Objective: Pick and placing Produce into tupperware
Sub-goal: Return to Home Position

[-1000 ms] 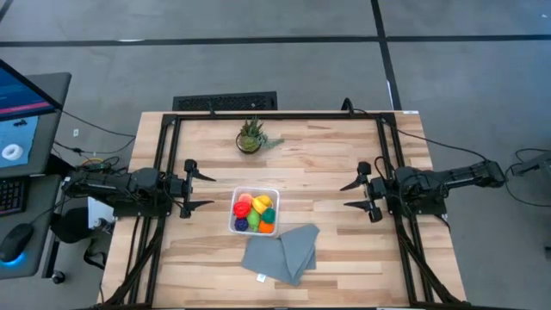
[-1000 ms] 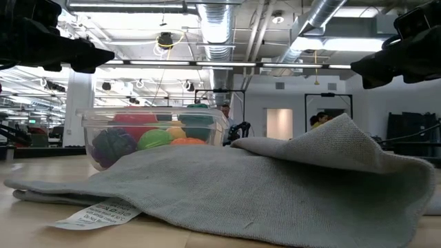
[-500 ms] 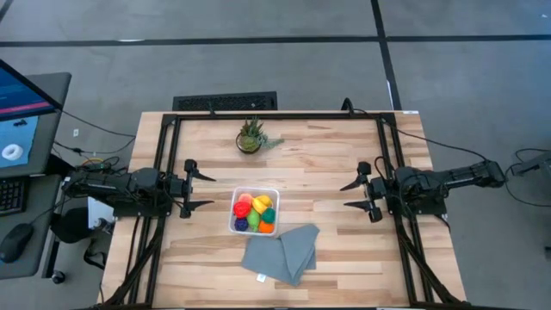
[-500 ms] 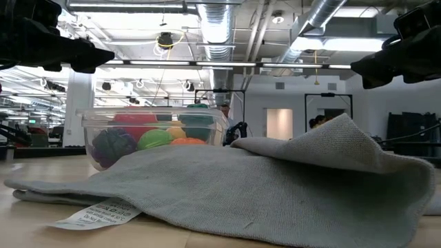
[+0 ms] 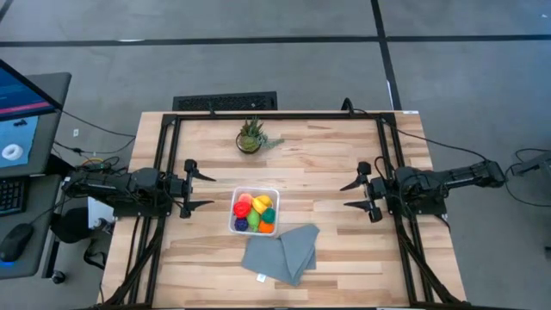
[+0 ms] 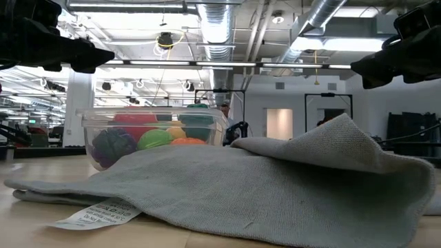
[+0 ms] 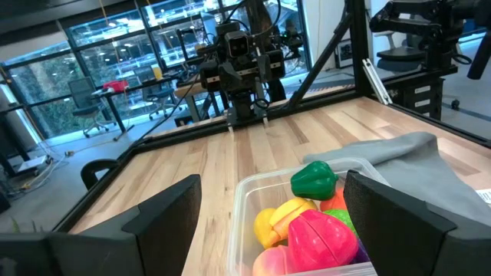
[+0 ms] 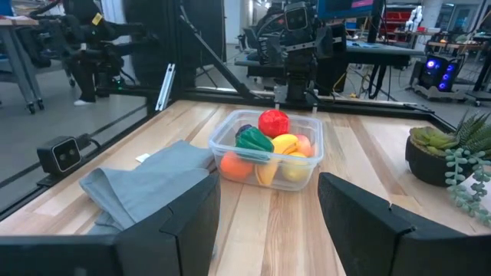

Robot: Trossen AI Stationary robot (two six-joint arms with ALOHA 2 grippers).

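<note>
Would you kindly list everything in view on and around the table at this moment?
Tupperware: one, clear, mid-table, between the grippers.
Produce: several pieces, red, yellow, green, purple, orange, all inside the tupperware.
Cloth: one, grey, folded, beside the tupperware toward the near edge.
Potted plant: one, green, near the far edge.
Table: one, light wood, black frame.
Left gripper: open, empty, left of the tupperware.
Right gripper: open, empty, right of it.
</note>
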